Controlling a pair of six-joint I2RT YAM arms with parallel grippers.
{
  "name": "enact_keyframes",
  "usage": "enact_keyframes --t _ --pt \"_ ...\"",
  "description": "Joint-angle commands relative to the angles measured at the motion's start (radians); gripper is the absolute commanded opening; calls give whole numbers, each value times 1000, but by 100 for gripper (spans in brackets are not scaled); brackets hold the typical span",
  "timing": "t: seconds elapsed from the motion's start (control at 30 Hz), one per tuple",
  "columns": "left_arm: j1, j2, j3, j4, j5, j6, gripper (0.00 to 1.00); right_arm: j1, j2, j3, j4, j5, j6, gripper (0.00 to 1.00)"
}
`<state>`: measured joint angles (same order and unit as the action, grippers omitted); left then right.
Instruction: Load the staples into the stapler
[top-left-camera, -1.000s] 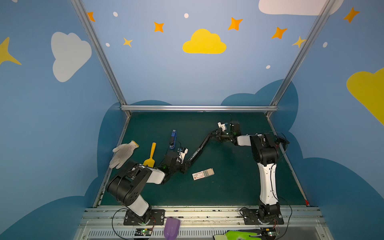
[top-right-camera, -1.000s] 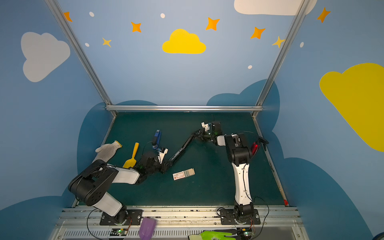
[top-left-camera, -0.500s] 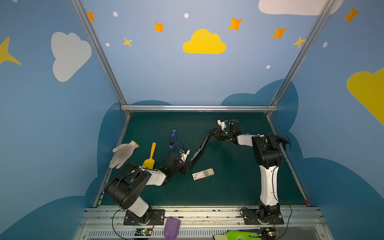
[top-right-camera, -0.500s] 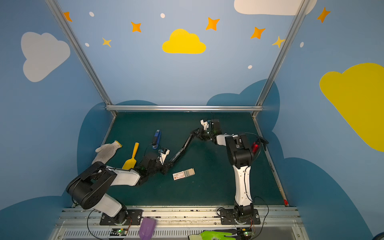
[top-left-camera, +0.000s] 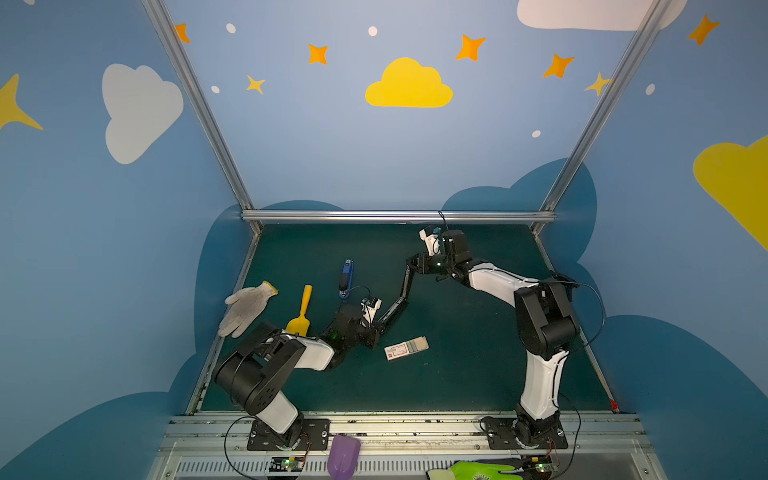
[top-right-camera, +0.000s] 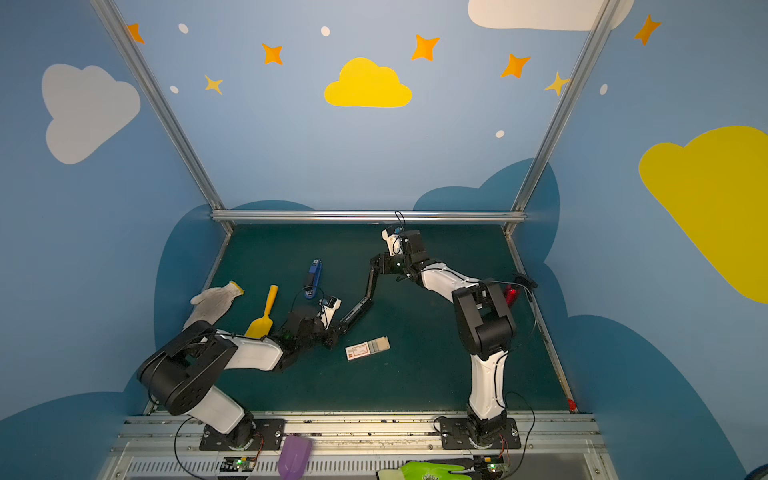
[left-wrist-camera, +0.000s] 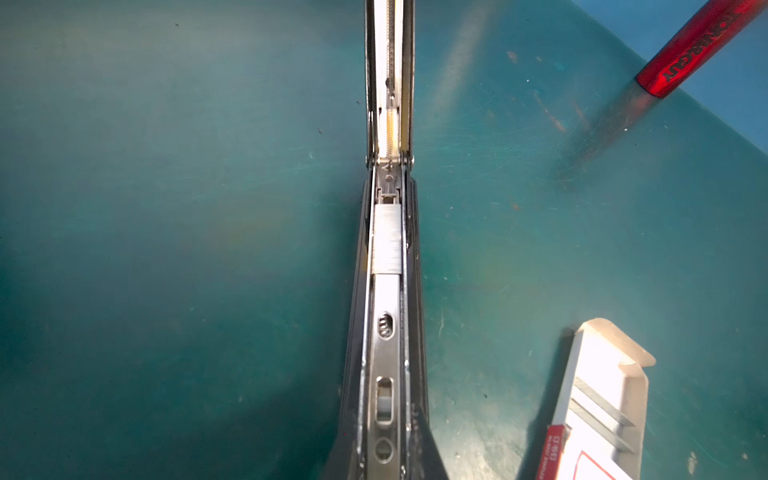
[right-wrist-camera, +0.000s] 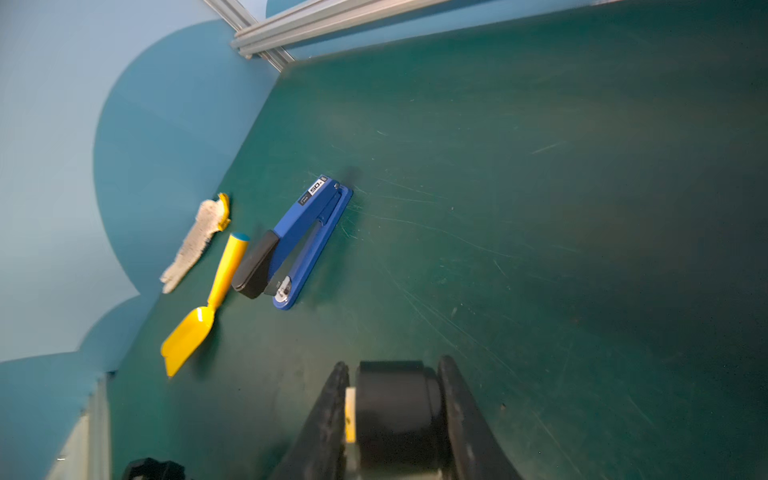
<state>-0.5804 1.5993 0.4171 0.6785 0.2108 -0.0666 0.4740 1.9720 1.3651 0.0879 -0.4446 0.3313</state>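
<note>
Left end effector (top-left-camera: 378, 323) lower; two staplers (top-left-camera: 398, 297) (top-left-camera: 346, 277)

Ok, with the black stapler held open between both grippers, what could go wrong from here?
The staple strip lies in the open channel of the black stapler; tilting could slide it out. The right gripper pinches only the stapler's end, so it might slip while folding shut. The open staple box lies near the left gripper and could get knocked.

in both top views we look down from high in front over the whole table (top-left-camera: 457, 374). our left wrist view sits close above the black stapler (left-wrist-camera: 388, 332); our right wrist view looks low across the table at the blue stapler (right-wrist-camera: 297, 226), shared with the top views.
</note>
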Motion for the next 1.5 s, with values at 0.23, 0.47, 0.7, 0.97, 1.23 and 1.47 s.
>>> enact_keyframes --t 0.23,0.47,0.7,0.97,1.23,1.47 --pt "-2 8 61 113 -5 19 4 150 -94 -13 -185 138 -91 4" --pt "-3 10 72 113 -5 22 4 218 -120 -19 -216 221 -131 4" --pt "-1 9 71 122 -6 21 4 258 -136 -20 -238 268 -145 3" --pt "4 11 86 125 -6 20 4 309 -140 4 -272 311 -168 3" --pt "5 -3 105 99 24 28 4 337 -144 7 -290 337 -168 3" --pt "6 -28 117 73 27 33 4 350 -152 3 -289 344 -162 3"
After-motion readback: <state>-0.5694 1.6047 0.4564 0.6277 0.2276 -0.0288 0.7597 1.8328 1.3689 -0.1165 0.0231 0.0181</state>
